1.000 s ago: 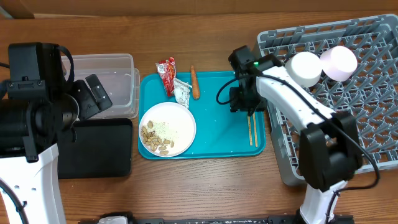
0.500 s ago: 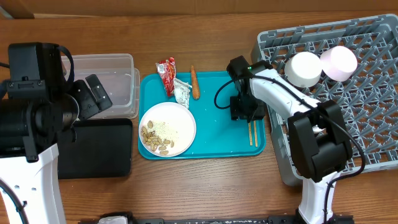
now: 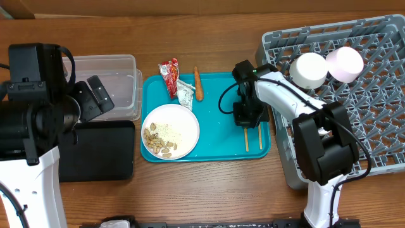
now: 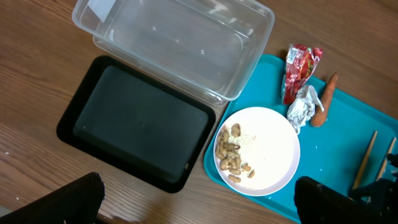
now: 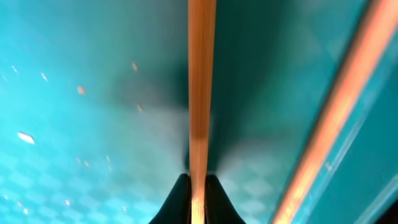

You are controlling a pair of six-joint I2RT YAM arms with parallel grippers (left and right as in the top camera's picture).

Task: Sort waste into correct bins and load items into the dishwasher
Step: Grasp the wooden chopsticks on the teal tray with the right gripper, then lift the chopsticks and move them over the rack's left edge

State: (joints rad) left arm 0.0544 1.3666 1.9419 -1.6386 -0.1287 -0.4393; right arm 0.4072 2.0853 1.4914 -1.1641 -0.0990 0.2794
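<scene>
Two chopsticks lie on the teal tray [image 3: 218, 136]. My right gripper [image 3: 248, 117] is down on the tray and shut on the left chopstick [image 3: 247, 138]; the wrist view shows the stick [image 5: 201, 93] pinched between the dark fingertips of the gripper [image 5: 198, 180]. The second chopstick [image 3: 260, 136] lies free to its right. A white plate [image 3: 180, 123] with nuts and rice [image 3: 158, 140] sits at the tray's left. The red wrapper [image 3: 168, 73], silver wrapper [image 3: 185, 94] and carrot [image 3: 198, 84] lie at the tray's back. My left gripper [image 4: 196, 205] hangs open over the bins.
The clear tub [image 3: 111, 85] and black tray [image 3: 98, 151] sit left of the teal tray, both holding nothing. The grey dish rack [image 3: 380, 126] fills the right side, with two white bowls [image 3: 311, 69] upside down at its back left.
My right gripper has closed on one chopstick, and that stick has shifted left, away from the other. The left arm has not moved.
</scene>
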